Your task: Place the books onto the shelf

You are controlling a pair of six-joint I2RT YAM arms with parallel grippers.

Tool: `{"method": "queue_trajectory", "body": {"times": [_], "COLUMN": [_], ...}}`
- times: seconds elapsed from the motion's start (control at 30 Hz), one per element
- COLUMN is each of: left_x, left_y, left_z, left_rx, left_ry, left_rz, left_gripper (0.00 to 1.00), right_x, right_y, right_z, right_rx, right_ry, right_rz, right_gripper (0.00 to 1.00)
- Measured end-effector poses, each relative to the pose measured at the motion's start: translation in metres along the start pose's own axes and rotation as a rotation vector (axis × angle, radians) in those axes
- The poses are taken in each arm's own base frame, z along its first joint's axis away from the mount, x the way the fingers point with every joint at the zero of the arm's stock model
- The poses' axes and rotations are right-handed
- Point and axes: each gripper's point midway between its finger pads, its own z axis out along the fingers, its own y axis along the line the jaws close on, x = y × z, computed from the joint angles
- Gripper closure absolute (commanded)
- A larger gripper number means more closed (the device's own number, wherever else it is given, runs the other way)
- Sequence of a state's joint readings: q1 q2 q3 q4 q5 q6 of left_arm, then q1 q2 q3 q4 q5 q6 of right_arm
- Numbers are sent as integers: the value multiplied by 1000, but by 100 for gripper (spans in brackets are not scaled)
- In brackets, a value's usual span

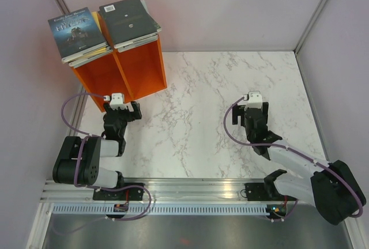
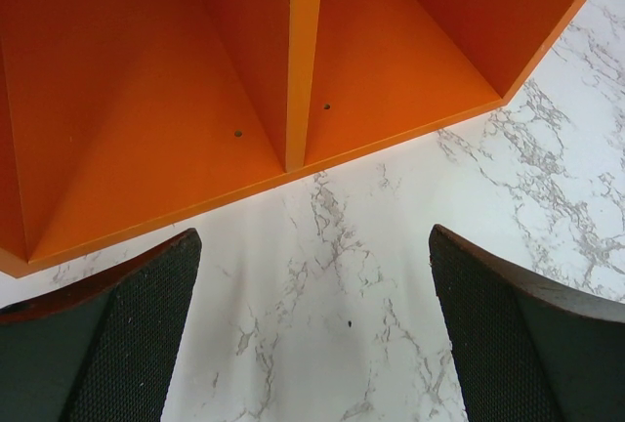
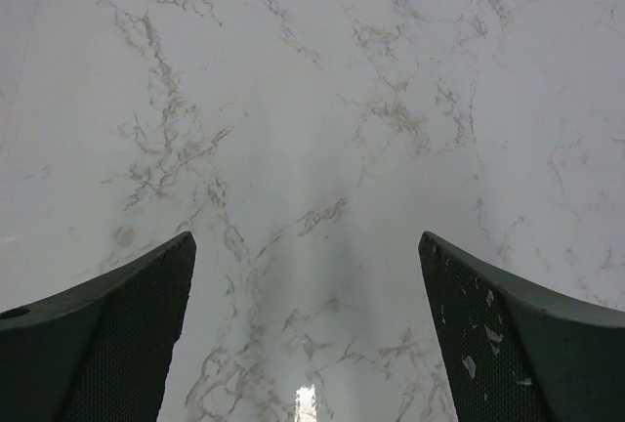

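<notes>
Top external view: the orange shelf [image 1: 144, 70] stands at the far left of the marble tabletop [image 1: 196, 116]. The books lie flat on its top in two piles, one over each compartment. A dark blue cover [image 1: 76, 30] tops the left pile, and a black cover with a barcode sticker [image 1: 128, 21] tops the right pile. The left gripper [image 1: 121, 109] hangs just in front of the shelf, jaws spread. The right gripper [image 1: 249, 113] is well apart from the shelf, over bare marble, jaws also spread.

Left wrist view: both black fingers [image 2: 127, 344] stand wide apart with nothing between them but marble. Beyond them are the shelf's front edge and its centre divider [image 2: 303, 51].

Right wrist view: the fingers [image 3: 117, 344] are wide apart, holding nothing, above veined marble.
</notes>
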State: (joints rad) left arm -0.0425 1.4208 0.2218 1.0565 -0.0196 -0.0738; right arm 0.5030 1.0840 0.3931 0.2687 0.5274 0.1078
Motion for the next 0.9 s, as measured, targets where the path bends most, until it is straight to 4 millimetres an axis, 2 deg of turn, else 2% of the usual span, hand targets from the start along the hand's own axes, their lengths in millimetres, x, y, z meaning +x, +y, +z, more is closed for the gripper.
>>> {"method": "queue_trajectory", "body": {"times": [0.23,0.3,0.4,0.47,0.6,0.7,0.9], "left_x": [0,0,0,0,0,0,0], "left_y": [0,0,0,0,0,0,0], "left_z": [0,0,0,0,0,0,0], "left_rx": [0,0,0,0,0,0,0], "left_ry": [-1,-1,-1,-1,-1,-1,0], "left_rz": [0,0,0,0,0,0,0], "left_gripper": [0,0,0,0,0,0,0], "right_x": [1,11,36,43,34,28,36], "right_y": [-35,-47,-64,-69,-84,-90,-80], "right_z": [16,18,21,27,42,52,63], "right_rx": [74,94,131,134,163,166,100], "right_ry": [-22,-27,-6,-10,-76,-127,-135], "right_rz": [6,27,35,50,105,136,136], "right_gripper": [2,2,2,2,2,2,2]}}
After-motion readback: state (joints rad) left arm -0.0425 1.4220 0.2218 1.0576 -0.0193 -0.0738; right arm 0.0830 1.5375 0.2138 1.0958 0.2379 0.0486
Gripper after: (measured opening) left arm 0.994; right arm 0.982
